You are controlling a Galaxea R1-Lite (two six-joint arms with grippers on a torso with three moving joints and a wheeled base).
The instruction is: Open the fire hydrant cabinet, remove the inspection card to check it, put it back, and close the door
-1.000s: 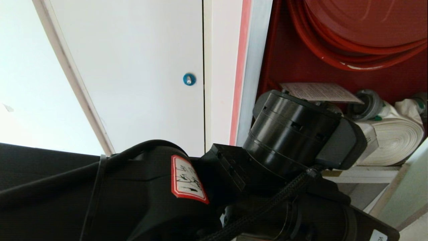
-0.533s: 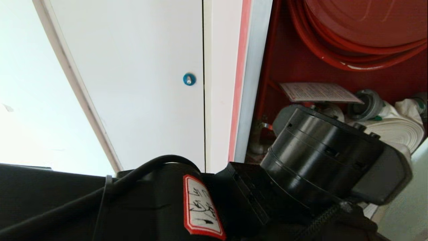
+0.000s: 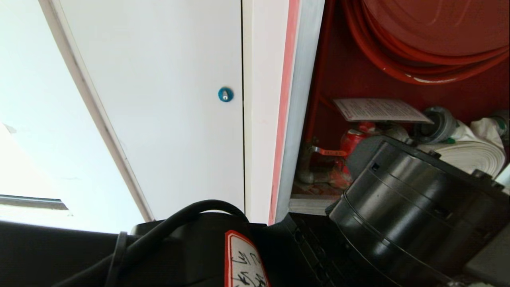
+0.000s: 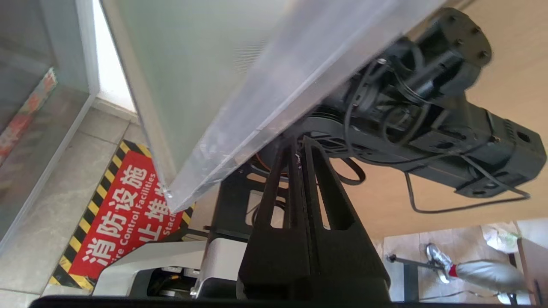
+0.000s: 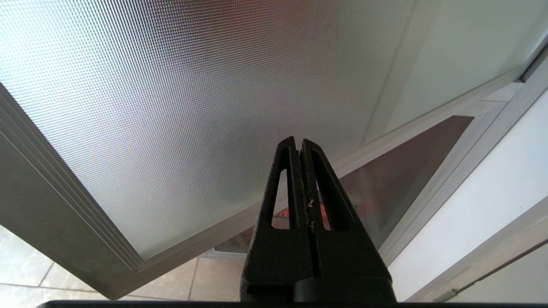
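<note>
**Three views: cabinet open, card inside, both tools pressed together**

Head view: the fire hydrant cabinet (image 3: 338, 79) stands open, red inside, silver frame edge on its left. The inspection card (image 3: 378, 110) lies flat inside, above the red valve (image 3: 352, 139) and just beside the white rolled hose (image 3: 470, 155). Red hose reel (image 3: 430, 32) fills the upper part. Left of the cabinet, a plain white panel door (image 3: 159, 99) with a round blue lock (image 3: 225, 94). The left arm's black body (image 3: 406, 215) fills the lower right, in front of the cabinet's lower part; its tool is outside this view.

Left wrist view: left tool (image 4: 298, 149) with fingers together, holding nothing, tips just under the lower edge of the door (image 4: 239, 81). A red floor sign (image 4: 124, 209) with yellow-black border lies below.

Right wrist view: right tool (image 5: 299, 143) pressed together, empty, pointing at the door's textured glass (image 5: 192, 85); whether it touches, cannot tell.
</note>
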